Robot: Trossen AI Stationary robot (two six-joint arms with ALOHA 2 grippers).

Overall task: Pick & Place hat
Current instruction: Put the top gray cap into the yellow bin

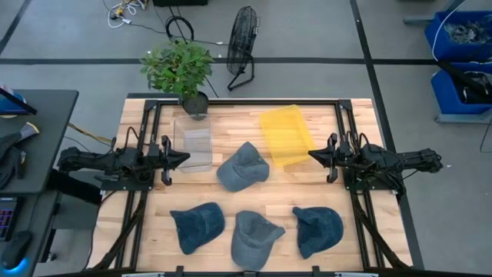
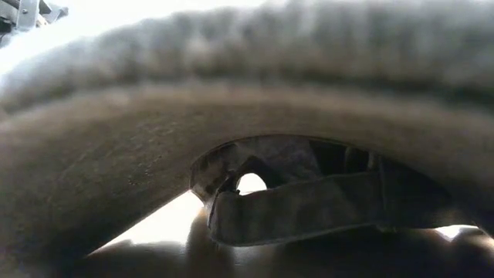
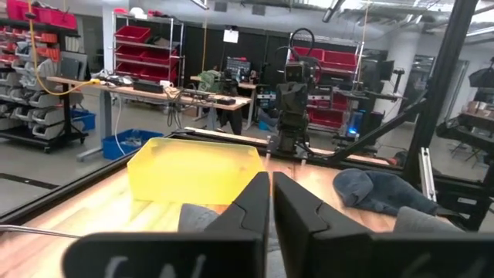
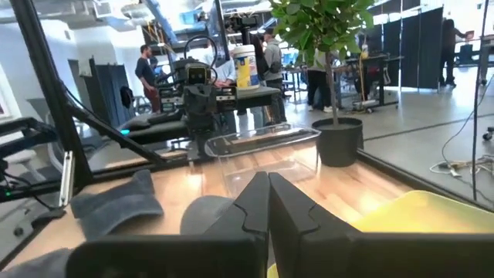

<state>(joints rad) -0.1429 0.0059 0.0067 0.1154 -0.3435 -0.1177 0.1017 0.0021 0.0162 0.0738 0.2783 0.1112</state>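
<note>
Four blue-grey caps on the wooden table (image 1: pixel 323 200). Centre cap (image 1: pixel 243 166) at mid-frame in the high view, between the two grippers, just below the gap separating the clear bin (image 1: pixel 194 145) and the yellow bin (image 1: pixel 284 135). Remaining three in a row along the lower part of the frame: lower-left cap (image 1: pixel 197 226), lower-middle cap (image 1: pixel 254 237), lower-right cap (image 1: pixel 318 228), each apart from its neighbours.

Left gripper (image 1: pixel 179 158) at left of centre, well above the table, tip at the lower right corner of the clear bin. Fingers nearly together in the left wrist view, with only a thin slit between them; nothing held. Left fingers (image 3: pixel 251 205) aimed across the table toward the yellow bin and the opposite arm.

Right gripper (image 1: pixel 314 155) at right of centre, tip beside the lower right edge of the yellow bin. Fingers pressed close, nothing between them. Right fingers (image 4: pixel 255 202) aimed toward the clear bin and the potted plant (image 1: pixel 181 71).

Potted plant at the upper left table edge, touching or just behind the clear bin. Floor fan (image 1: pixel 242 45) beyond the table at upper centre.

Low view almost fully blocked by grey fabric with a strap, probably a cap's underside.
</note>
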